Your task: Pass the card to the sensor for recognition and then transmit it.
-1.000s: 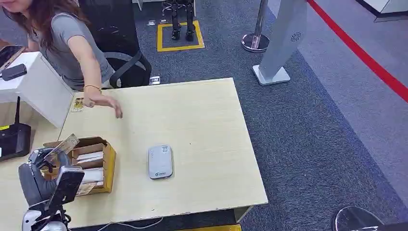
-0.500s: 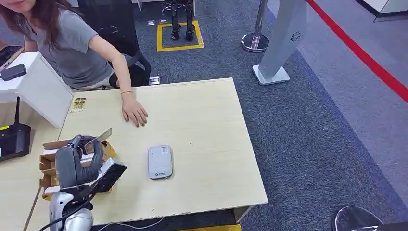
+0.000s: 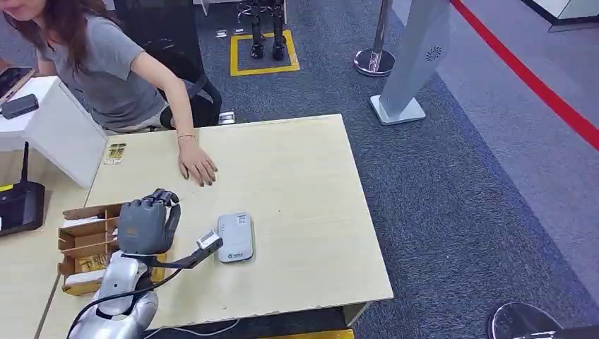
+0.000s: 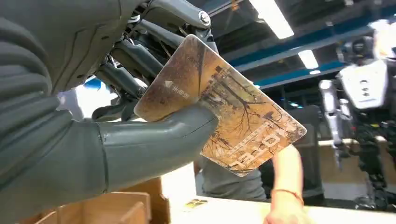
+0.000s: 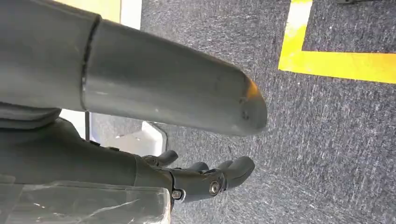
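Note:
My left hand (image 3: 147,224) hovers over the light wooden table (image 3: 304,212), just left of the grey-white sensor (image 3: 235,236) lying flat there. It pinches a brown-gold patterned card (image 4: 224,116) between the thumb and fingers (image 4: 140,56); the card sticks out past the thumb, its face plain in the left wrist view. In the head view the card shows only as a faint thin edge past the fingertips. My right hand (image 5: 201,177) hangs over the grey carpet with its fingers apart and holds nothing.
A cardboard box (image 3: 81,244) of cards stands under and left of my left hand. A seated person rests a hand (image 3: 198,166) on the table beyond the sensor. Another card (image 3: 115,152) lies far left. A black device (image 3: 18,205) sits on the side desk.
My left hand has carried the card from above the cardboard box rightward toward the sensor. The person's hand came down onto the table and has stayed there.

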